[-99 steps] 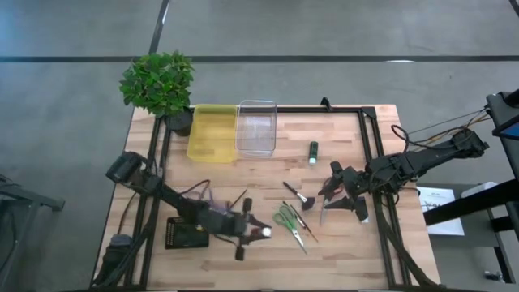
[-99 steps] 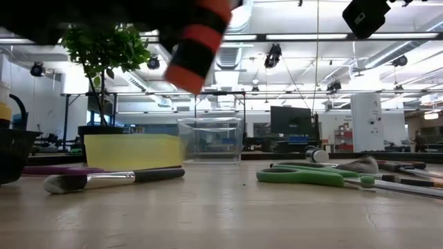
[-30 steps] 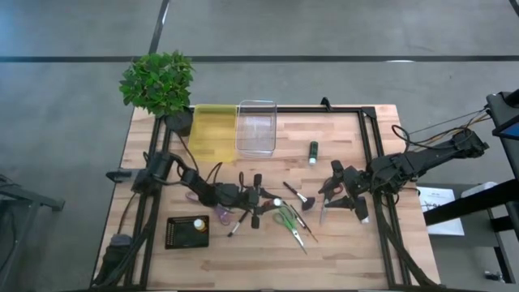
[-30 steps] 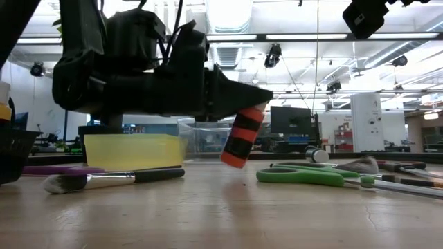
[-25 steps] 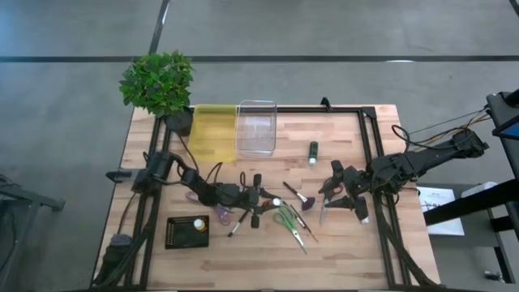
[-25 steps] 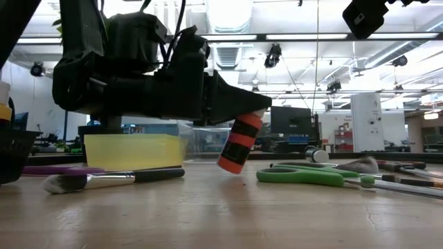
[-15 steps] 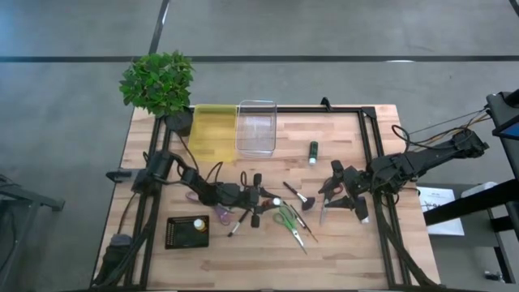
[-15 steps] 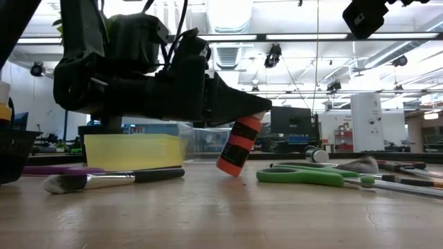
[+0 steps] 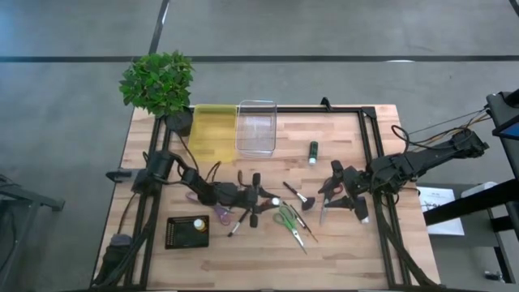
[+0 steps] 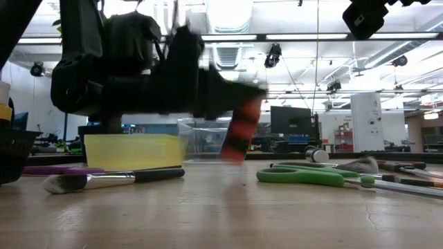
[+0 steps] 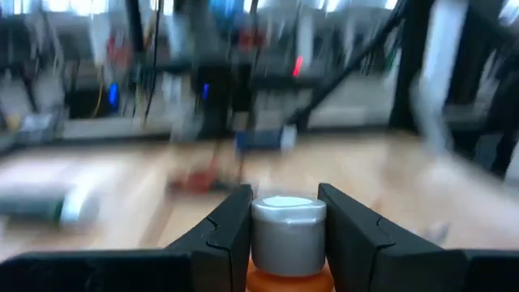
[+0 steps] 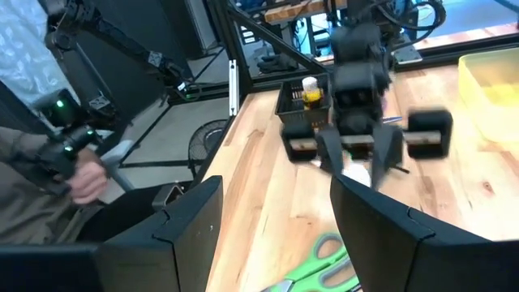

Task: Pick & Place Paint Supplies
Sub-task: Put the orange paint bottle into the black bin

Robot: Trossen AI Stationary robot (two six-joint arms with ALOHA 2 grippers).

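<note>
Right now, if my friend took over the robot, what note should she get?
Left gripper: shut on the orange paint bottle, carried just above mid-table.
Right gripper: open, empty, waiting at the table's right.
Black basket at front left already holds a yellow bottle.
Not yet picked up: green bottle, brushes, green scissors.
Yellow bin and clear bin sit at the back.

Overhead and table-level views, both sharing the green scissors.

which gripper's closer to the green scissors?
Left. The left gripper, holding the orange bottle, is just beside the scissors; the right gripper hangs farther off on their other side.
</note>
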